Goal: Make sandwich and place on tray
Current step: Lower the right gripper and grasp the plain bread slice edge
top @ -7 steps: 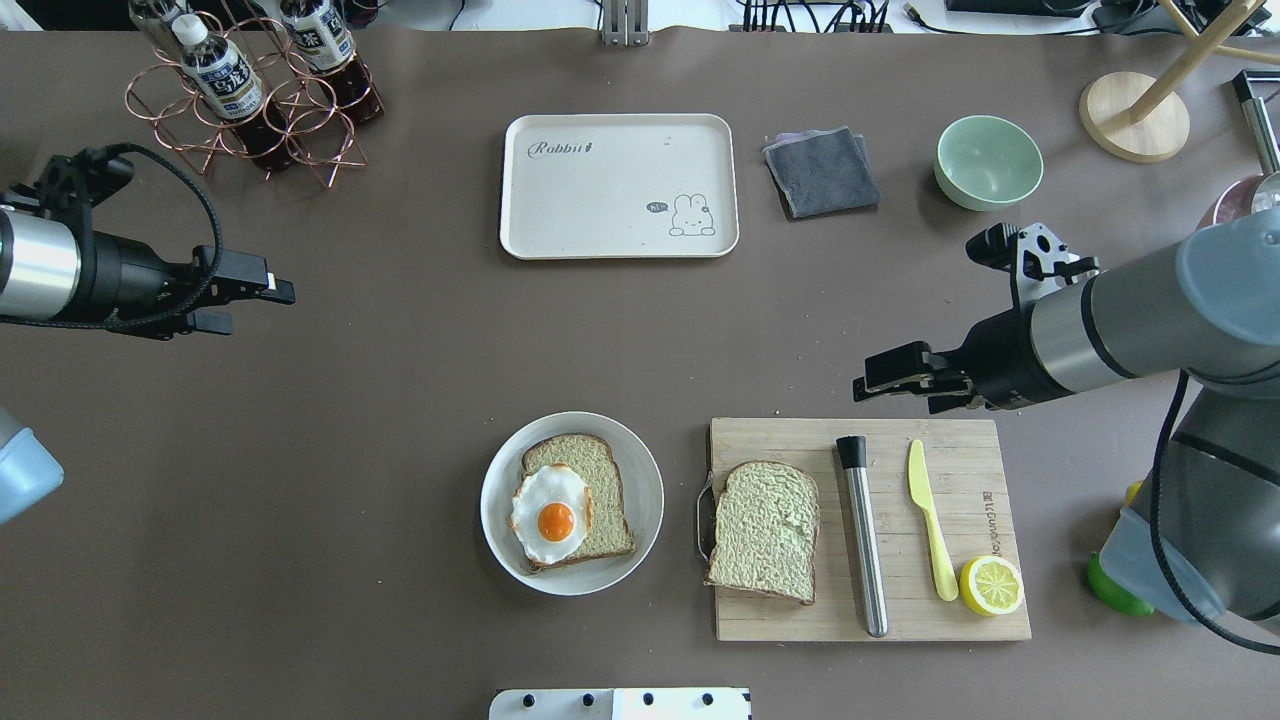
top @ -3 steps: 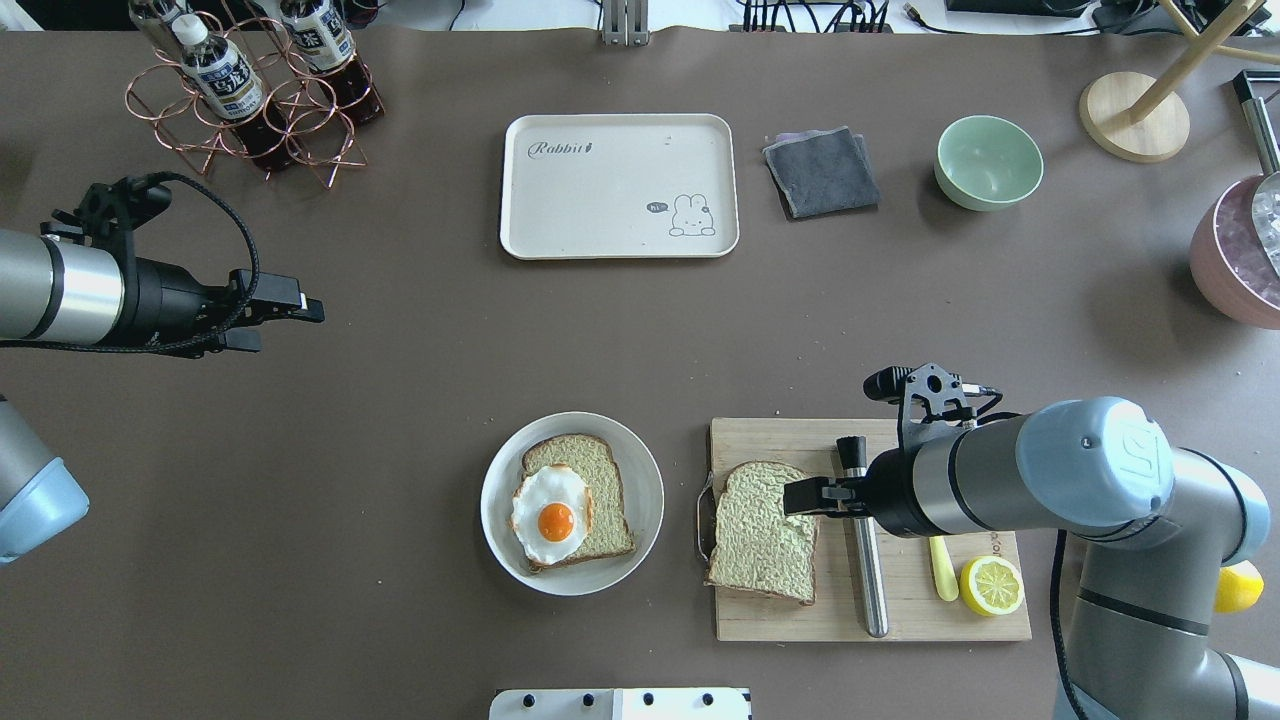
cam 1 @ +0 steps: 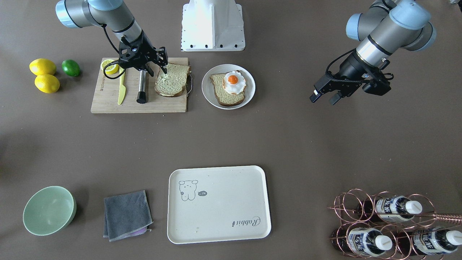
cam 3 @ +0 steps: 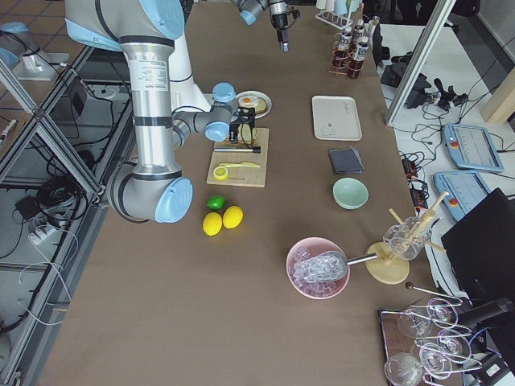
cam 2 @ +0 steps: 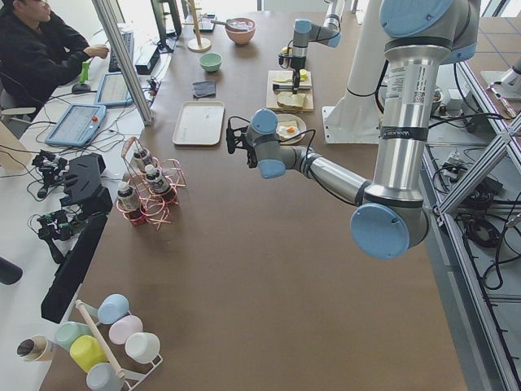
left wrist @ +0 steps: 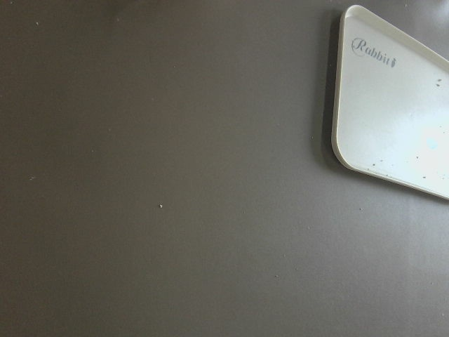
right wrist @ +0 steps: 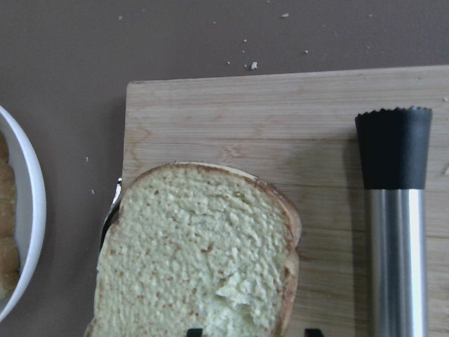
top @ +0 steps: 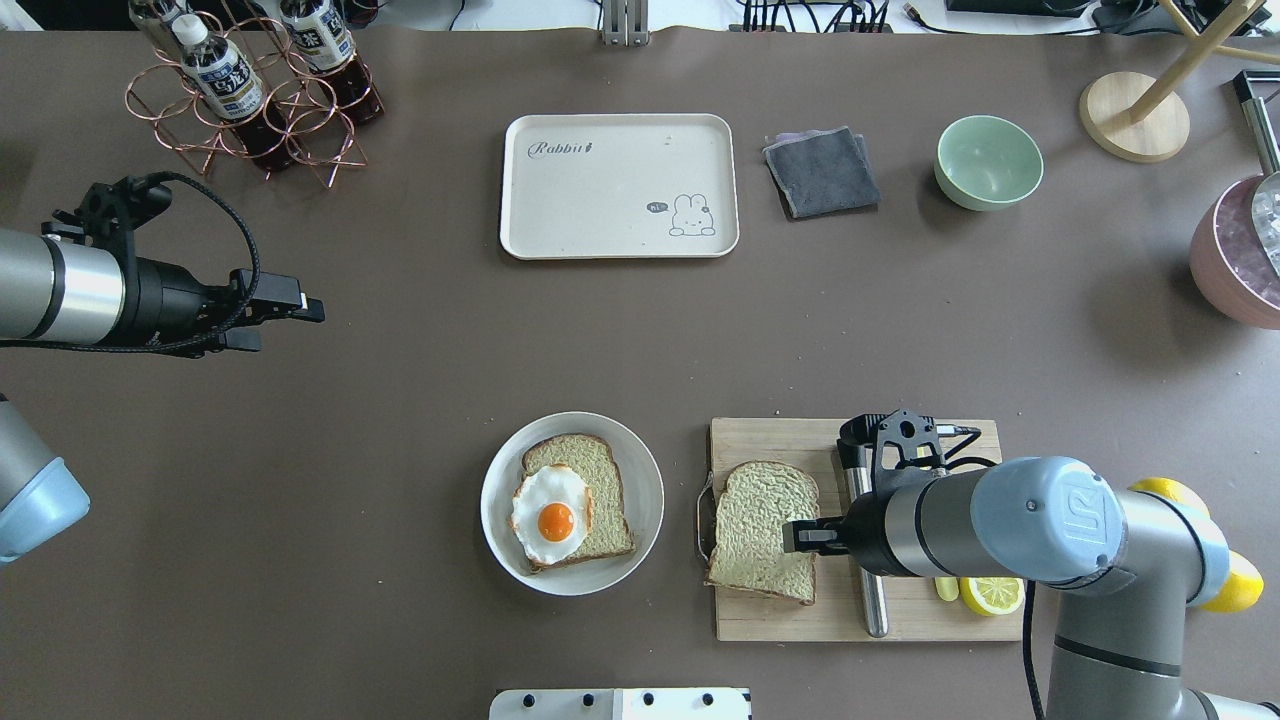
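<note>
A round pale grey plate (top: 645, 470) holds a spongy brown-crusted bread slice (top: 600, 480) topped by a white fried egg (top: 550, 515). The second slice (top: 760, 530) lies on the wooden cutting board (top: 770, 440), well apart from the cream-white tray (top: 620, 185). Both the right gripper (top: 795, 537), half open and closing over that slice, and the left gripper (cam 1: 322, 101), spread wide, are empty.

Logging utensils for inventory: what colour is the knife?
Pale yellow; the knife shows best in the front-facing view.

Brown table (top: 400, 450) — tray (top: 600, 200), cutting board (top: 780, 440), plate (top: 645, 480), cloth (top: 822, 172), bowl (top: 988, 160), lemons (cam 1: 42, 66), bottle rack (top: 250, 100)
</note>
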Controlling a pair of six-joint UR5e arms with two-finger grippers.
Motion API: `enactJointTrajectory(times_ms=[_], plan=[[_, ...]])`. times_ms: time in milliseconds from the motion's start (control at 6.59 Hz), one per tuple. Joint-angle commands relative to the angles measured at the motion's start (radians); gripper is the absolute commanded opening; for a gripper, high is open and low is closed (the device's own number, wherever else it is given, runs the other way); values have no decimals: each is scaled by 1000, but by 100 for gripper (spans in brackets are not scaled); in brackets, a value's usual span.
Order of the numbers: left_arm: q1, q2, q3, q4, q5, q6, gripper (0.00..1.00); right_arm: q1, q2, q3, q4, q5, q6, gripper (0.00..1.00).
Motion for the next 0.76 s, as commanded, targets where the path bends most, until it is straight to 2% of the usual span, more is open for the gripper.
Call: enactJointTrajectory(times_ms=[0, 303, 607], plan=[[0, -1, 3, 0, 0, 0, 98, -10, 2, -19, 0, -4, 0, 53], [2, -3, 7, 0, 0, 3, 97, -10, 5, -22, 0, -5, 0, 0], [3, -6, 12, 2, 0, 3, 97, 8, 10, -14, 3, -2, 0, 0]])
